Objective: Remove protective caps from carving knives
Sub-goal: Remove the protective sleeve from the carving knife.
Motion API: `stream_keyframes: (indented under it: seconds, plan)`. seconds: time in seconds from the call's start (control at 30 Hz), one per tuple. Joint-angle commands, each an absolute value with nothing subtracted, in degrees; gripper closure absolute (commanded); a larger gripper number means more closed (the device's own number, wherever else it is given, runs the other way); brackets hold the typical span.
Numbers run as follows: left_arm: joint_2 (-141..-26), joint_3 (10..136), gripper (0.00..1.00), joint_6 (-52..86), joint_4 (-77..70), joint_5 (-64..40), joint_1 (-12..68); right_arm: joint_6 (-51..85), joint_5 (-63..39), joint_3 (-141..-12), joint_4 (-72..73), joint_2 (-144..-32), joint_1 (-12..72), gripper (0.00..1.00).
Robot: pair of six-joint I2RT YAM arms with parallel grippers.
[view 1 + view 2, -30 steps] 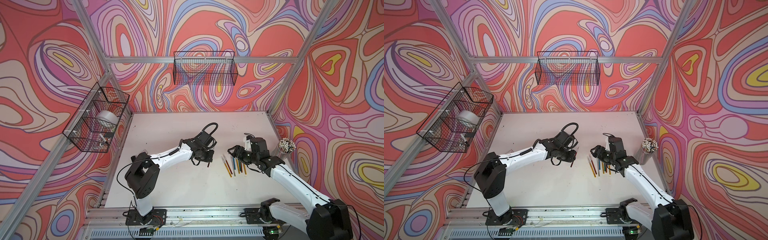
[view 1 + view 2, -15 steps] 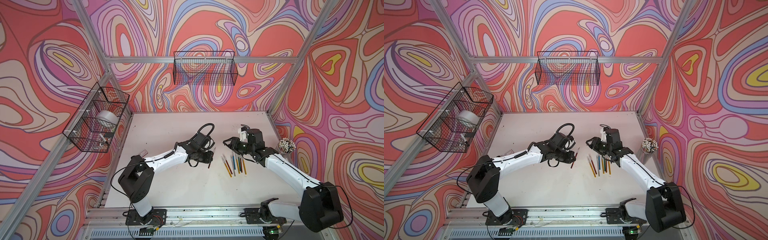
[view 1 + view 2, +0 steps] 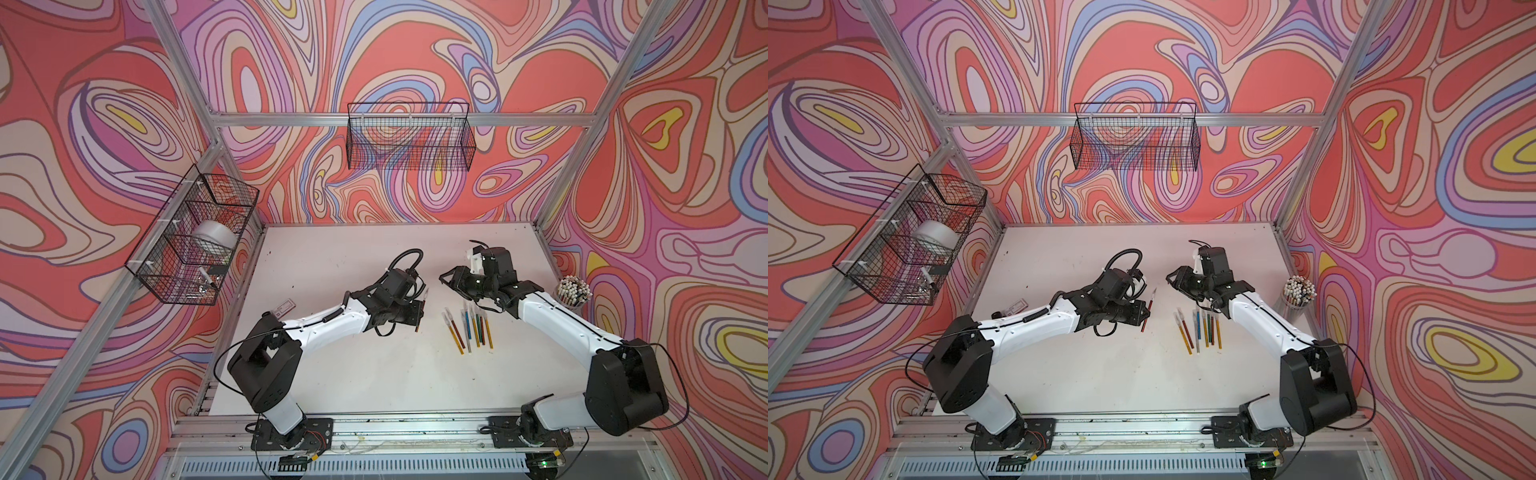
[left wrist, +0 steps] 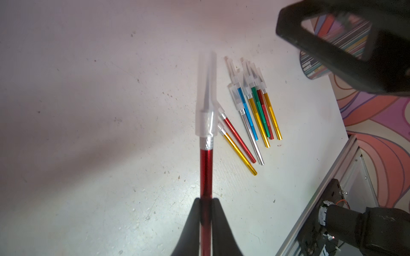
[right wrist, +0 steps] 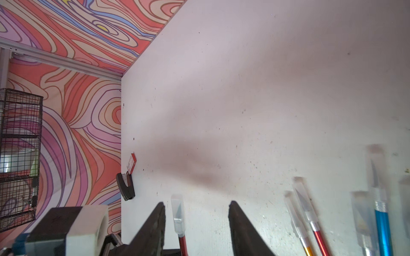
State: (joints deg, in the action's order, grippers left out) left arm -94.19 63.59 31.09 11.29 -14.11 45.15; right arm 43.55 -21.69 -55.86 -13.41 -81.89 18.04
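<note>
My left gripper point(image 4: 206, 201) is shut on the handle of a red carving knife point(image 4: 206, 172), which it holds above the table with its whitish protective cap point(image 4: 206, 99) still on. Both top views show this knife point(image 3: 420, 309) point(image 3: 1147, 309) pointing away from the table's front edge. My right gripper point(image 5: 196, 206) point(image 3: 444, 280) stands open just short of that cap point(image 5: 178, 213), which is not yet between its fingers. Several other capped carving knives point(image 3: 467, 324) point(image 3: 1200, 326) point(image 4: 253, 110) lie side by side on the table, right of the held one.
A cup of white-tipped sticks point(image 3: 573, 291) point(image 3: 1298, 291) stands at the table's right edge. Wire baskets hang on the left wall point(image 3: 195, 241) and the back wall point(image 3: 409, 137). A small card point(image 3: 284, 307) lies near the left edge.
My right gripper has swung left from over the pile of knives toward the capped tip of the held knife, and its jaws have narrowed. The left gripper keeps its hold.
</note>
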Motion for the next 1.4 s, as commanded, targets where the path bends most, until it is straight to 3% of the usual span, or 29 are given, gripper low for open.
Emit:
stream_keyframes:
  seconds: [0.0, 1.37]
  plan:
    - [-94.1, 63.2, 0.87, 31.2, 7.9, -12.1, 45.1, 42.0, -19.3, -58.1, -15.1, -83.0, 19.5, 0.52]
    - [-96.2, 62.8, 0.88, 31.1, 6.0, -14.9, 45.1, 43.2, -15.5, -58.9, -12.9, -88.3, 26.5, 0.72]
